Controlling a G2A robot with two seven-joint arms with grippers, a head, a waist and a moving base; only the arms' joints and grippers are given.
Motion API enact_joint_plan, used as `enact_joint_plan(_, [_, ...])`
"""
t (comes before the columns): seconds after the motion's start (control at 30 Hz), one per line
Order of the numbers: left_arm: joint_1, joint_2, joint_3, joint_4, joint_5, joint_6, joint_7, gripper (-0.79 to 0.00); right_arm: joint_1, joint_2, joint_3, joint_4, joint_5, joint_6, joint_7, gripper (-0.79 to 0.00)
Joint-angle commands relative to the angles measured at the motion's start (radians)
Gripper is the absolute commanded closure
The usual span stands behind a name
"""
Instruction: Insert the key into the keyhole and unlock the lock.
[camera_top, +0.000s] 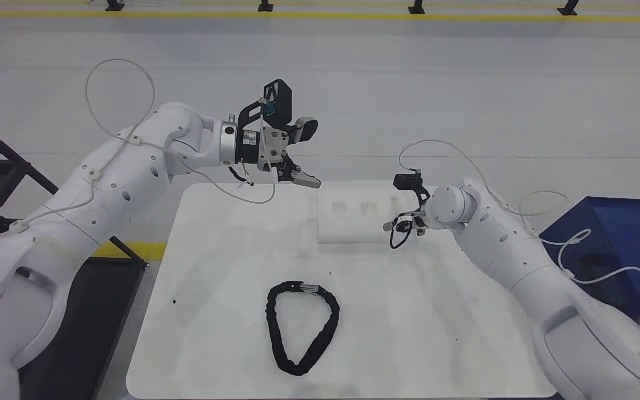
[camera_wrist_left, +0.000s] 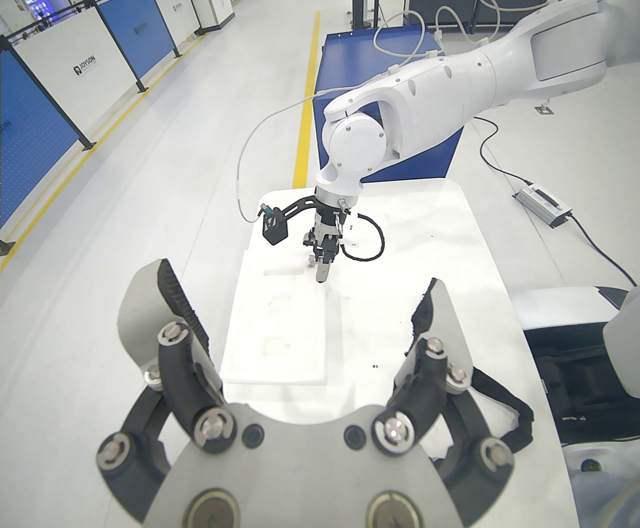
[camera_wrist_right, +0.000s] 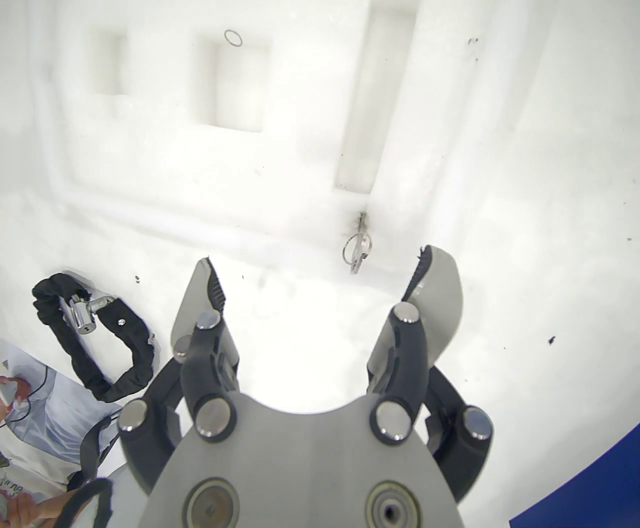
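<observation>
Key (camera_wrist_right: 357, 247): on its ring at edge of white foam block (camera_top: 352, 218), by long slot end | right claw (camera_wrist_right: 320, 262): open, above Key, not touching | left claw (camera_wrist_left: 300, 280): open, raised | chain lock (camera_top: 302, 326): looped on table (camera_top: 450, 330), well apart from Key

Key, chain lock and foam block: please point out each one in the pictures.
key (camera_wrist_right: 357, 255), right wrist view, on its metal middle.
chain lock (camera_wrist_right: 82, 317), right wrist view, on the shiny cylinder.
foam block (camera_top: 345, 230), top view, on its flat top.

Left pincer (camera_wrist_left: 299, 275) (agape) near foam block (camera_wrist_left: 274, 345)
</observation>
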Motion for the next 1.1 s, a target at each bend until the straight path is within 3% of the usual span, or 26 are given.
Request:
enact_joint_plan(0.0, [0.000,0.000,0.000,0.000,0.000,0.000,0.000,-0.785,0.004,-0.007,-0.003,0.012,-0.007,0.004,-0.003,-0.413])
enact_joint_plan(0.17, [0.000,0.000,0.000,0.000,0.000,0.000,0.000,-0.785,0.009,-0.028,-0.003,0.055,-0.007,0.008,-0.012,-0.366])
enact_joint_plan(0.37, [0.000,0.000,0.000,0.000,0.000,0.000,0.000,-0.785,0.021,-0.054,0.001,0.116,0.005,0.011,-0.015,-0.139])
enact_joint_plan(0.57, [0.000,0.000,0.000,0.000,0.000,0.000,0.000,-0.785,0.030,-0.082,-0.001,0.175,0.016,0.017,-0.002,-0.203])
enact_joint_plan(0.7, [0.000,0.000,0.000,0.000,0.000,0.000,0.000,-0.785,0.035,-0.100,-0.002,0.213,0.014,0.012,-0.011,-0.197])
enact_joint_plan(0.97, [0.000,0.000,0.000,0.000,0.000,0.000,0.000,-0.785,0.047,-0.135,-0.007,0.281,0.001,0.019,-0.024,-0.095])
enact_joint_plan(1.03, [0.000,0.000,0.000,0.000,0.000,0.000,0.000,-0.785,0.051,-0.143,-0.007,0.294,-0.001,0.016,-0.025,0.000])
enact_joint_plan(1.07, [0.000,0.000,0.000,0.000,0.000,0.000,0.000,-0.785,0.055,-0.146,-0.006,0.300,-0.003,0.013,-0.024,0.000])
